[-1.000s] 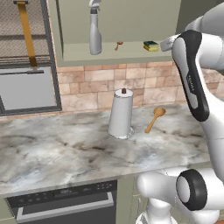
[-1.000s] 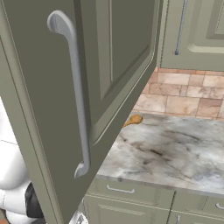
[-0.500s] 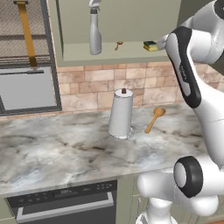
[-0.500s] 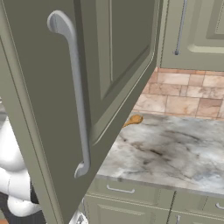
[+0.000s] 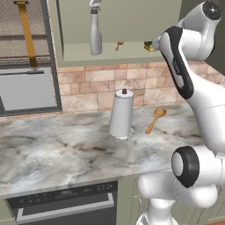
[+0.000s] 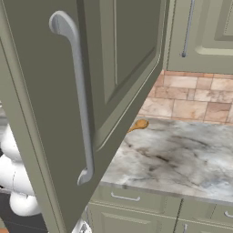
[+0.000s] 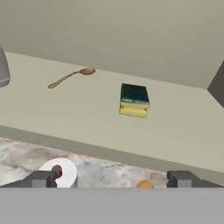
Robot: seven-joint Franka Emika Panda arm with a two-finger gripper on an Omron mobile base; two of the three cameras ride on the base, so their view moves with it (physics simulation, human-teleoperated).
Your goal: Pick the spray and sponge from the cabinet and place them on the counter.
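My gripper [image 7: 111, 178] is spread wide, holding nothing. The sponge [image 7: 134, 100] lies straight ahead, slightly right of centre, on the cabinet [image 7: 100, 118] shelf — its long axis pointing away from me, so my fingers would straddle its narrow width.

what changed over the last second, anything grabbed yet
The arm's upper link rose and swung left in the left base view, toward the cabinet shelf. Nothing was grabbed: the gripper stayed open, short of the sponge. The spray, both wooden spoons and the paper-towel roll kept their places.
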